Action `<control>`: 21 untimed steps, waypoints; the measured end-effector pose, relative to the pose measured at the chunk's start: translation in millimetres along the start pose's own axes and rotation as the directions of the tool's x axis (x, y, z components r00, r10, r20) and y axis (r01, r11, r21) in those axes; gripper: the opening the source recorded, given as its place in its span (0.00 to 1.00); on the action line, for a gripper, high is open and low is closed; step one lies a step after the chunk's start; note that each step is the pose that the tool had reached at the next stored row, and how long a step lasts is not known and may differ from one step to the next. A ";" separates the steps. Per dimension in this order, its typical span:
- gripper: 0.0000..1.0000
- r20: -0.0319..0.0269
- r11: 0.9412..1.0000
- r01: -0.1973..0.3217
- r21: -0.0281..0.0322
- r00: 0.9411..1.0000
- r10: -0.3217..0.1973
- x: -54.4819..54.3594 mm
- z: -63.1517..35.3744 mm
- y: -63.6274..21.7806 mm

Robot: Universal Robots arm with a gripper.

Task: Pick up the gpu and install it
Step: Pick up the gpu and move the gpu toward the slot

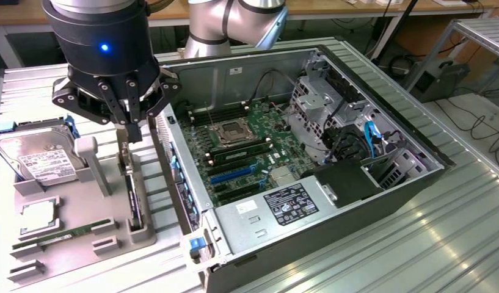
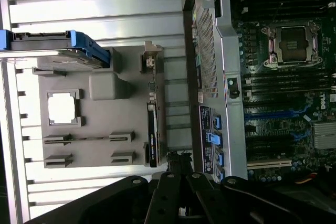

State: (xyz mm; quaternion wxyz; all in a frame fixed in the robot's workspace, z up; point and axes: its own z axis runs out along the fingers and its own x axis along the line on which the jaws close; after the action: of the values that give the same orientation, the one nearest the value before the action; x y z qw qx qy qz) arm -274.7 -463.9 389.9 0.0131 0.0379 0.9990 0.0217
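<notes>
From the exterior view, find the end effector [image 1: 132, 129] pinched shut just above the gpu [image 1: 135, 201], standing on edge in the grey holder [image 1: 80, 209] on the counter [image 1: 444, 244]. From the wrist view, judge the gpu [image 2: 152, 137] seemingly a little aside of the end effector [image 2: 177, 158]; best to centre over its top edge and grip squarely

I'm seeing a robotics lab or workshop: an opened computer tower [image 1: 331, 238] lies on a ribbed metal bench [image 1: 412, 256], a grey parts fixture [image 1: 94, 210] left of it, cables [image 1: 477, 122] on the far-right floor.

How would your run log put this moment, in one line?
end effector shut, near gpu | gpu on edge in grey holder | computer case open
</notes>
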 end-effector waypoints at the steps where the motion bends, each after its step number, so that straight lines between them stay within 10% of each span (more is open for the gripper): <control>1: 0.11 0.000 1.000 0.000 0.000 1.000 0.000 0.0 0.0 0.0; 11: 0.42 0.000 1.000 0.000 0.000 1.000 0.000 0.0 0.0 0.0; 21: 0.42 0.000 1.000 0.000 0.000 1.000 0.000 0.2 2.1 -0.1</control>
State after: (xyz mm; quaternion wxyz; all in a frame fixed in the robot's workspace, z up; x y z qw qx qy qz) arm -274.8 -463.9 387.9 0.0130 0.0379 0.9990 0.0217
